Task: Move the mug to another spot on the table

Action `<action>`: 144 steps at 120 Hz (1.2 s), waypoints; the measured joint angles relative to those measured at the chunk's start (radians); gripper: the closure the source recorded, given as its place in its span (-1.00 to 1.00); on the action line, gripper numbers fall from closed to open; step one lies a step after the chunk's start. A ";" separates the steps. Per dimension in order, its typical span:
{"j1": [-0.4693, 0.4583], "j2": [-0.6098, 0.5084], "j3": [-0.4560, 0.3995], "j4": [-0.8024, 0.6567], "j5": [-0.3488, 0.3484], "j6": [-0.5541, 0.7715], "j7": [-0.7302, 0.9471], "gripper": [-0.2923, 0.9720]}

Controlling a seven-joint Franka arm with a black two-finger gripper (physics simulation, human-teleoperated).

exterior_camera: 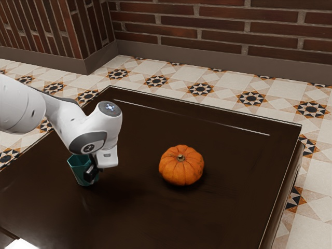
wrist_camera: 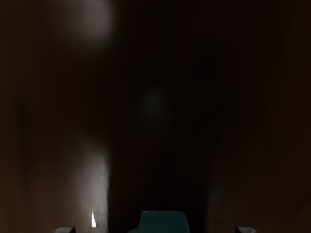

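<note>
Small teal ceramic mug (exterior_camera: 78, 168) stands upright on the dark brown glossy counter (exterior_camera: 233, 155), near the counter's edge on the exterior view's left. The mug is partly hidden behind the hand of the white seven-joint arm (exterior_camera: 31, 109); only its rim and the side turned to the exterior view's left are visible.

The arm enters from the exterior view's left. Its last white link bends down over the mug, and a round cap with small lit points sits on top of the wrist joint.

The black jaws are lowered at the mug, on its side toward the exterior view's right. In the wrist view a blurred teal edge of the mug (wrist_camera: 163, 222) lies between the two jaw tips. The tips stand wide apart with dark gaps on both sides of the teal, so I record the jaws as released, not gripping the mug.

Round orange ribbed pumpkin (exterior_camera: 181, 165) with a short brown stem sits near the middle of the counter. It is well apart from the mug, toward the exterior view's right, with bare counter between the two.

Surroundings: patterned cream floor tiles with dark star motifs (exterior_camera: 228, 85) and a red-brown brick wall (exterior_camera: 218, 26) with a grey skirting (exterior_camera: 207, 54) along its foot.
</note>
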 joint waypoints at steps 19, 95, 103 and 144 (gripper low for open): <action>-0.002 0.000 0.000 0.004 0.001 0.005 -0.014 0.14; -0.094 -0.010 0.000 0.112 0.058 -0.083 -0.062 0.50; -0.129 -0.010 0.000 0.118 0.081 -0.100 -0.068 0.53; -0.233 0.006 -0.001 0.156 0.212 -0.107 -0.098 0.60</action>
